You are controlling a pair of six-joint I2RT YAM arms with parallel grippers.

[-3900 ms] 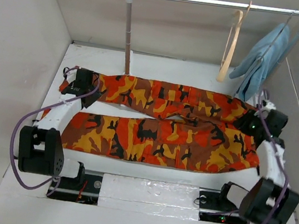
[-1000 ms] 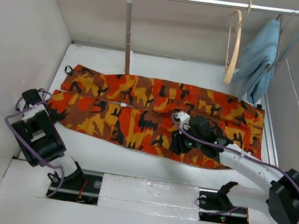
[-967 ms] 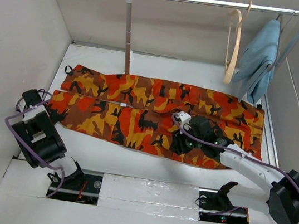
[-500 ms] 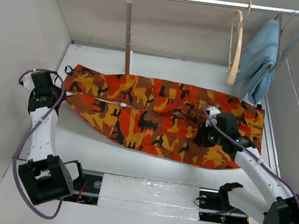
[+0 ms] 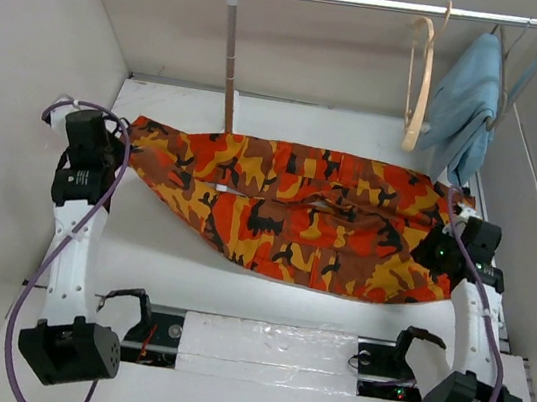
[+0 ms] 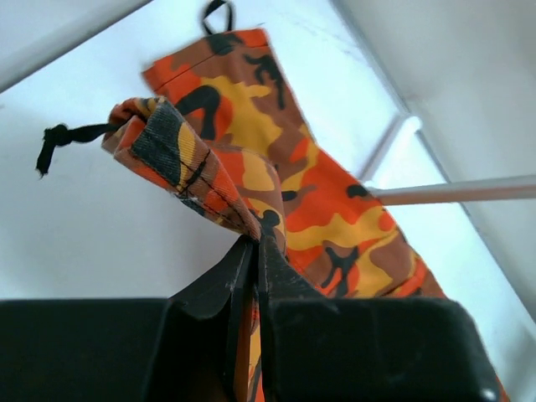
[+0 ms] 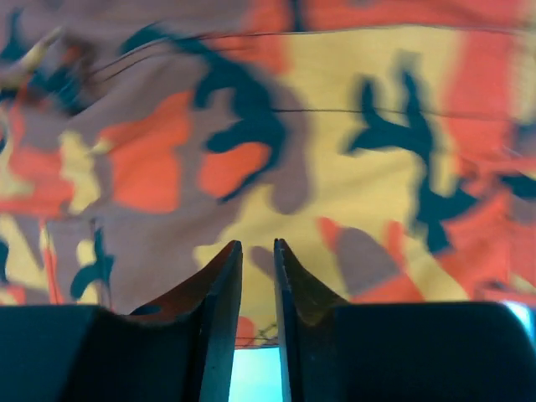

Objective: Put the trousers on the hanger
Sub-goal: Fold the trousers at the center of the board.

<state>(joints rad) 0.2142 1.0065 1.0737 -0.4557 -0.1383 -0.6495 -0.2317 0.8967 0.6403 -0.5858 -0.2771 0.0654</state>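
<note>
Clamping 1 cuff of the trousers (image 6: 251, 159) tight in the left gripper (image 6: 255, 244). Holding nothing in the right gripper (image 7: 254, 247).

This is looking like a robotics lab test booth: plain white walls (image 5: 25, 74) are enclosing a white table (image 5: 310, 126), 2 cabled robot arms (image 5: 75, 243) are sitting bolted at its edge, and a small clothes rail (image 5: 379, 4) is standing behind.

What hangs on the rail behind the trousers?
On the rail: the wooden hanger, empty and nearly edge-on, and right of it a light-blue cloth. The cloth covers most of whatever holds it, so that support barely shows. The trousers lie mostly on the table below.
</note>
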